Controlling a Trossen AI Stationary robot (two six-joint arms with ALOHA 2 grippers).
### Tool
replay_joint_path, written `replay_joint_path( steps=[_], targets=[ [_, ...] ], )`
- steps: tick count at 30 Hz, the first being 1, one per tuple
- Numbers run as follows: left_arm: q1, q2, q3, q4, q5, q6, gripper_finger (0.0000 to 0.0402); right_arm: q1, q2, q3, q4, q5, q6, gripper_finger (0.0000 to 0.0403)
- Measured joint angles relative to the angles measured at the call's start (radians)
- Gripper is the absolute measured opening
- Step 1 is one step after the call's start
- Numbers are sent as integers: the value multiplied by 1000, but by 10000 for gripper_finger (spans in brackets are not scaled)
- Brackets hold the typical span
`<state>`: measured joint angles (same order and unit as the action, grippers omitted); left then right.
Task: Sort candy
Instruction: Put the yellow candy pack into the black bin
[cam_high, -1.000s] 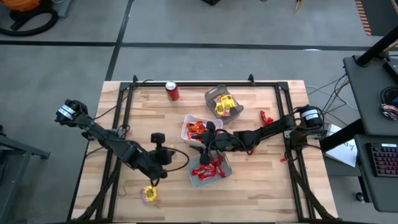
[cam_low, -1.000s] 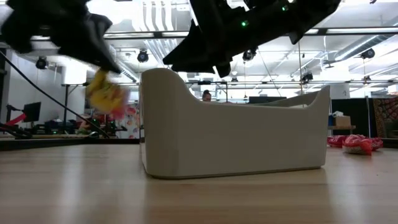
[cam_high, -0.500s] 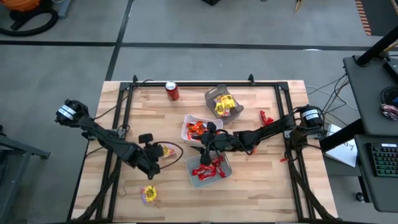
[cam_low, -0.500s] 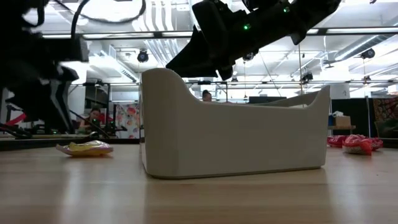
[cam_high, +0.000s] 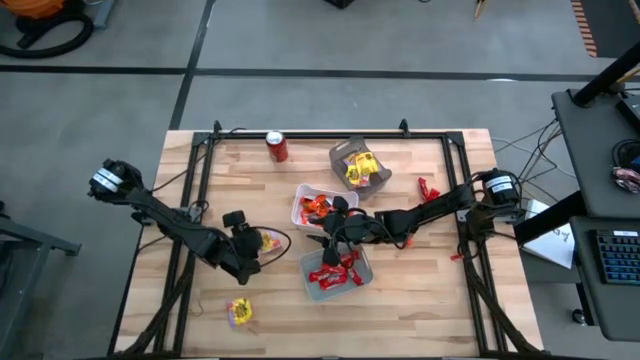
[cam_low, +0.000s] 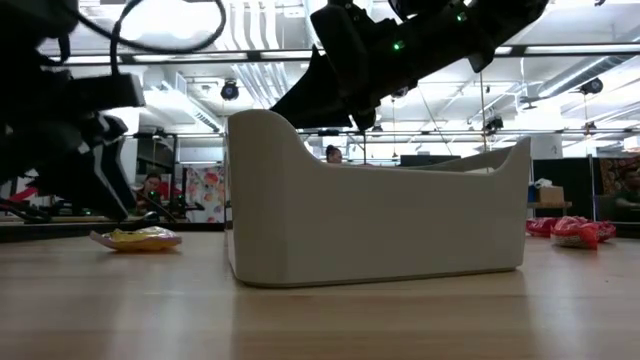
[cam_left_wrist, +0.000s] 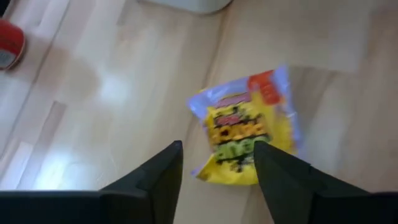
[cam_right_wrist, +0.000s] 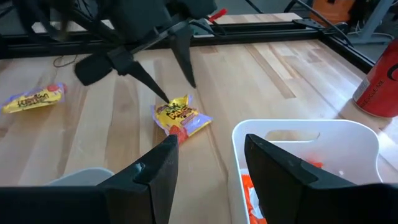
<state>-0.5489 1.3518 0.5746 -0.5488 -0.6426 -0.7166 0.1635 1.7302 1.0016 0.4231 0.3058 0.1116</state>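
Observation:
A yellow candy (cam_left_wrist: 245, 127) lies flat on the wooden table (cam_high: 420, 310), left of the trays. My left gripper (cam_left_wrist: 217, 146) stands open just over its near end (cam_high: 268, 240), one finger on either side; whether a tip touches it does not show. My right gripper (cam_right_wrist: 210, 140) hovers open and holding nothing between the white tray of orange candy (cam_high: 315, 207) and the white tray of red candy (cam_high: 338, 272). A grey tray (cam_high: 358, 165) at the back holds yellow candy. Another yellow candy (cam_high: 239, 311) lies near the table's front left.
A red soda can (cam_high: 277, 147) stands at the far edge, left of the grey tray. Loose red candies lie at the right (cam_high: 427, 188) and by the right rail (cam_high: 457, 256). In the low view the near white tray (cam_low: 380, 215) fills the middle.
My left gripper held the yellow candy in the air a second ago. It has carried it a little toward the far edge, opened and let go. The candy now lies flat on the table left of the trays. My right gripper has kept still.

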Motion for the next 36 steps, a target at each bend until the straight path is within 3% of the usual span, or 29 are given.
replay_joint_path(
  steps=[7,14,18,24,29,36],
  targets=[
    [25,0,-115,184,10,3,186,0,0,0,-1,0,0,178],
    [33,-5,-208,295,8,-46,156,0,0,0,-1,0,0,178],
    [33,-4,-213,291,1,-42,116,0,0,0,-1,0,0,178],
    [33,-2,-215,288,-9,-34,14,0,0,0,-1,0,0,178],
    [29,-7,-199,270,-35,-22,5,0,0,-1,-8,0,0,178],
    [27,-25,-96,260,-122,120,0,2,0,-1,-8,0,1,178]
  ],
)
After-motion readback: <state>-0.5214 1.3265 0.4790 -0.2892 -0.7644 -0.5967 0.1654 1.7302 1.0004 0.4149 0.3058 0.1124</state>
